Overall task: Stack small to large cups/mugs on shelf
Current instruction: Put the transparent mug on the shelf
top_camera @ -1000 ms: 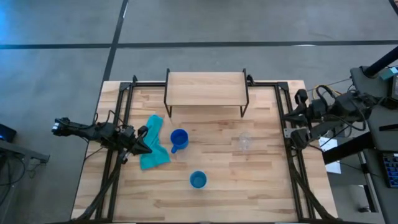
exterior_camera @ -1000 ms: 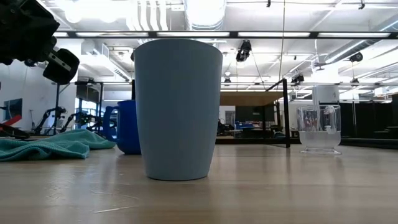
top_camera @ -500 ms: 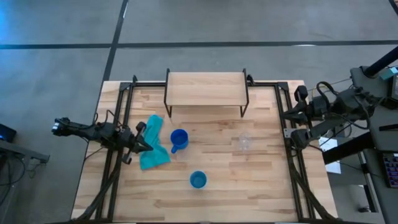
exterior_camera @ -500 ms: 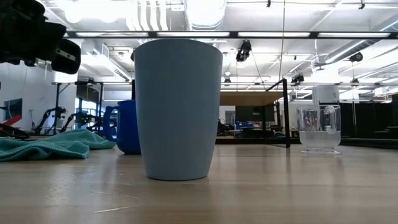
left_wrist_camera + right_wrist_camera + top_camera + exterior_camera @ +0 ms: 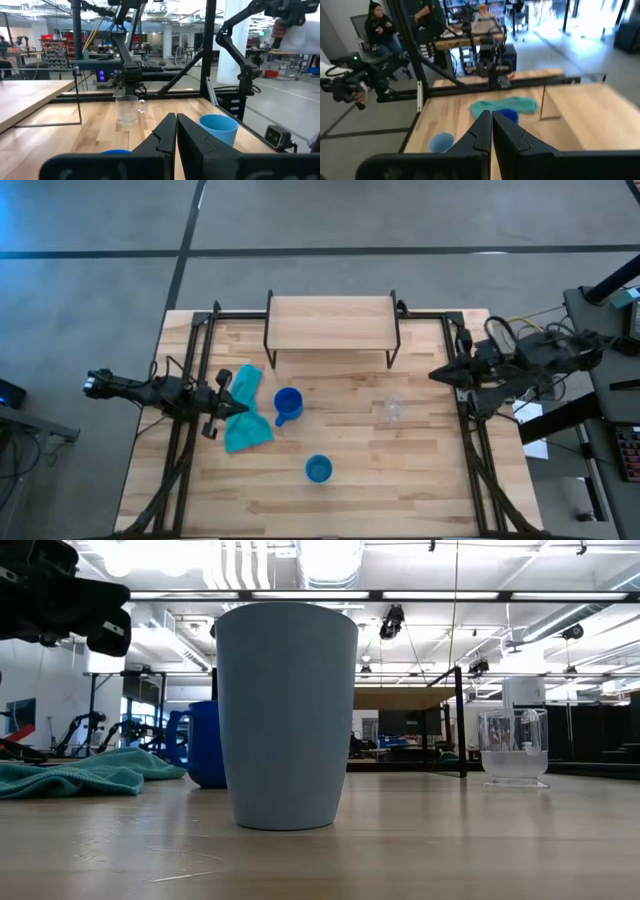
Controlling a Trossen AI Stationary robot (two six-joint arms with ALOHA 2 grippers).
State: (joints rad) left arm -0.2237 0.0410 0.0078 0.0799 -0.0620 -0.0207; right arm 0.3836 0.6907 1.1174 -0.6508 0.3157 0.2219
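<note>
The lighter blue handleless cup (image 5: 318, 470) (image 5: 287, 715) stands upright near the table's near edge. The dark blue mug (image 5: 288, 405) (image 5: 205, 745) stands mid-table beside the teal cloth (image 5: 245, 422). To the right of the mug, the clear glass cup (image 5: 393, 408) (image 5: 127, 110) stands upright. The shelf (image 5: 330, 323) stands on its black legs at the far edge, with nothing on it. My left gripper (image 5: 243, 408) (image 5: 176, 129) hovers shut above the cloth, pointing at the mug. My right gripper (image 5: 432, 375) (image 5: 491, 122) is shut above the table's right side, right of the glass.
Black frame rails (image 5: 462, 380) run along the table's left and right sides. Open wood lies between the three vessels and in front of the shelf. People (image 5: 380, 27) sit in the room beyond the table.
My right gripper has moved from the right rail toward the table's left, coming over the tabletop. My left gripper has rolled about its wrist while staying above the cloth. The cups, mug and cloth have kept still.
</note>
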